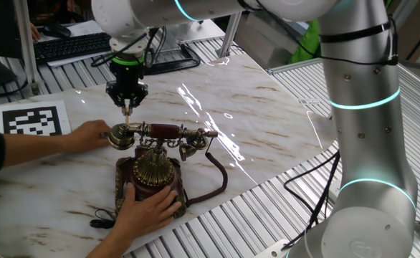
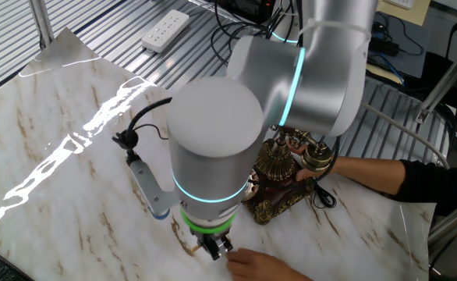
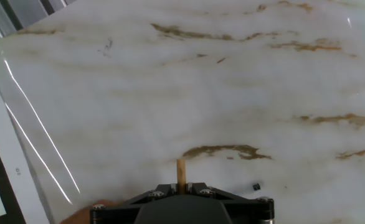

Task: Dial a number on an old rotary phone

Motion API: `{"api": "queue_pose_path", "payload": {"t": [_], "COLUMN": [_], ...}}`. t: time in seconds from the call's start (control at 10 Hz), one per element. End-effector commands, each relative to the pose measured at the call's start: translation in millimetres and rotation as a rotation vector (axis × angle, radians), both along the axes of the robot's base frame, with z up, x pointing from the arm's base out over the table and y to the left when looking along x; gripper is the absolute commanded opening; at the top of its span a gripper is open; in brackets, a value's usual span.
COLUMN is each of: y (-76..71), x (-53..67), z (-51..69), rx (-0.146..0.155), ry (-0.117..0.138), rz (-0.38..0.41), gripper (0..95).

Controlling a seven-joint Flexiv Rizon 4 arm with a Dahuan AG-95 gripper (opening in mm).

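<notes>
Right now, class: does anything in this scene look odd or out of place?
Yes. Two human hands are in the scene: one hand by the gripper's fingertips, the other hand on the phone's base. The gripper holds a thin wooden stick above the bare table beside the phone, not over the dial.
</notes>
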State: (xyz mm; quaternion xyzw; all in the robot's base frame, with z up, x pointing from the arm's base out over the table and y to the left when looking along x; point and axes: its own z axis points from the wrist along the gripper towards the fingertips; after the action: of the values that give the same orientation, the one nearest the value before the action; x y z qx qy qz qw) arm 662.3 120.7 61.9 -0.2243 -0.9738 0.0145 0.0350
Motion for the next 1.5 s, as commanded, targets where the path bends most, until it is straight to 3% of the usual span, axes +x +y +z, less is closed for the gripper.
{"api": "queue_pose_path", "payload": {"t": [0.1,0.3,0.7,1.3,1.4,1.5], "y": [-0.9,-0.5,3.8,5.1,5.1,5.3], "x": [-2.2,-3.7,-17.6,-21.5,-21.6,-22.1], "z": [-1.8,-2.4,-5.3,-9.3,-9.4,-9.9], "rx": [-0.002,0.001,-0.005,-0.007,-0.007,-0.007], "ry": [-0.003,0.004,0.001,-0.001,-0.001,-0.001], "rz": [0.001,0.001,0.009,0.014,0.014,0.015], "gripper": [0.0,0.0,0.0,0.0,19.0,19.0]}}
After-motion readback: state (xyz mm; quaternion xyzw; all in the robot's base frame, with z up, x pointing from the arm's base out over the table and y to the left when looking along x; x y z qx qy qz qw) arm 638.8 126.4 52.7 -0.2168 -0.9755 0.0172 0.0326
